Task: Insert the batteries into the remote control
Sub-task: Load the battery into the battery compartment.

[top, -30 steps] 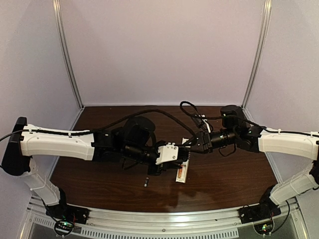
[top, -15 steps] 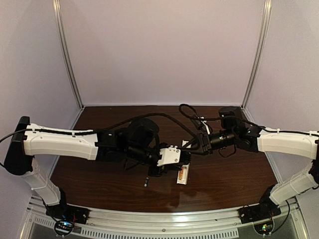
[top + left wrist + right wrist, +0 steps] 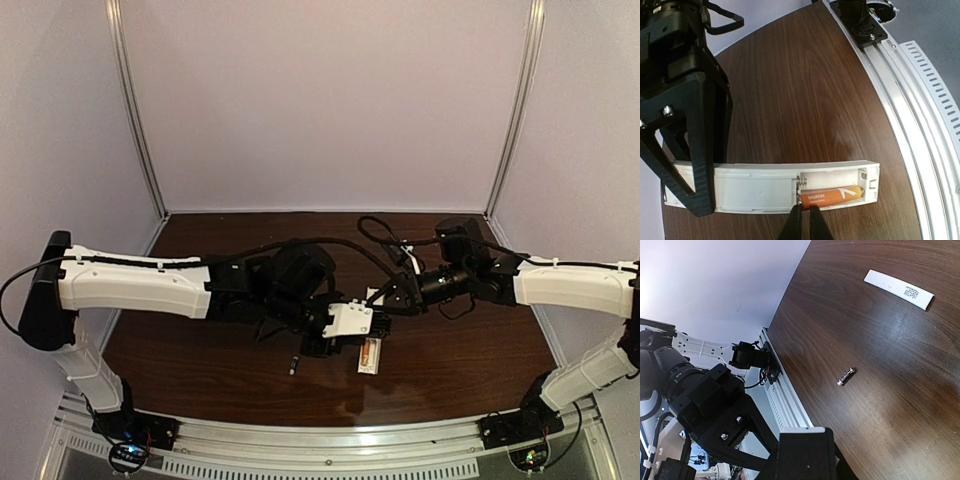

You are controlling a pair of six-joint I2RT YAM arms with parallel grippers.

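The remote control (image 3: 755,187) is held above the dark wood table with its back open. The orange battery (image 3: 832,196) sits in the near slot of its compartment; the other slot is empty. My left gripper (image 3: 802,220) is shut, its tips touching the orange battery's spring end. My right gripper (image 3: 700,165) is shut on the remote's other end; the remote's white edge (image 3: 802,429) shows between its fingers. The black battery (image 3: 846,376) lies loose on the table, also in the top view (image 3: 293,365), left of the remote (image 3: 371,354).
A white curved battery cover (image 3: 899,289) lies on the table away from the remote. The metal rail (image 3: 910,95) of the table's near edge runs close by the remote. Both arms meet over the middle of the table (image 3: 200,350).
My left gripper has moved slightly down. The right gripper has shifted slightly down. The remote has come down a little.
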